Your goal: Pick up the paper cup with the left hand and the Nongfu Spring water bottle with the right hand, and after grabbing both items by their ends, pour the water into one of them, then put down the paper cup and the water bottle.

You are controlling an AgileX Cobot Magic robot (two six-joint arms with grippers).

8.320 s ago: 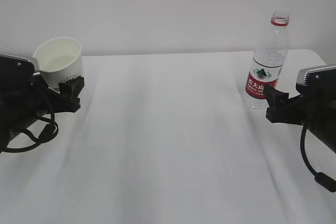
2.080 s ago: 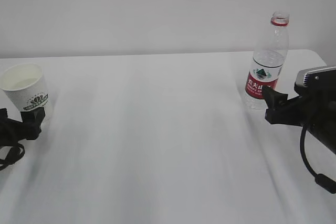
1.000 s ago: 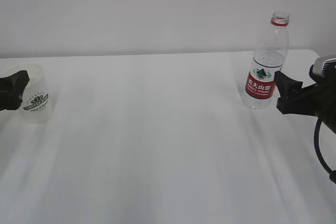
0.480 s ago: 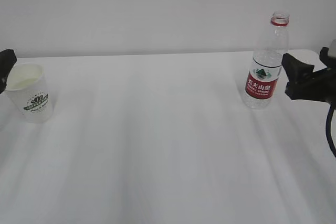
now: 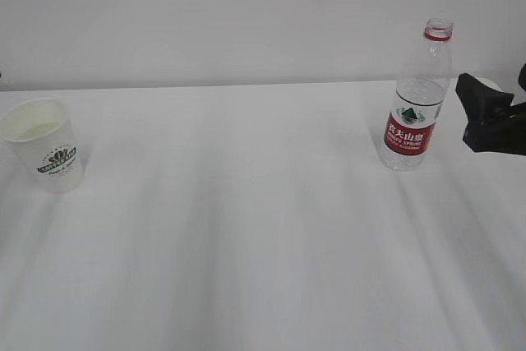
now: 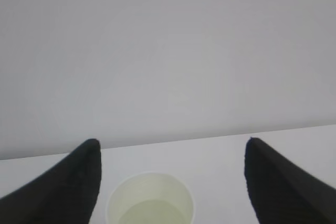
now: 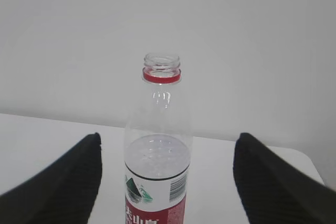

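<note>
Matte black right hand, blunt tapered black fingers, left hand alike

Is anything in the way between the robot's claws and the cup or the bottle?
Nothing visible is. The paper cup stands upright clear of the open fingers of the left hand, with only bare table around it. The Nongfu Spring water bottle stands alone in front of the open right hand, untouched.
</note>
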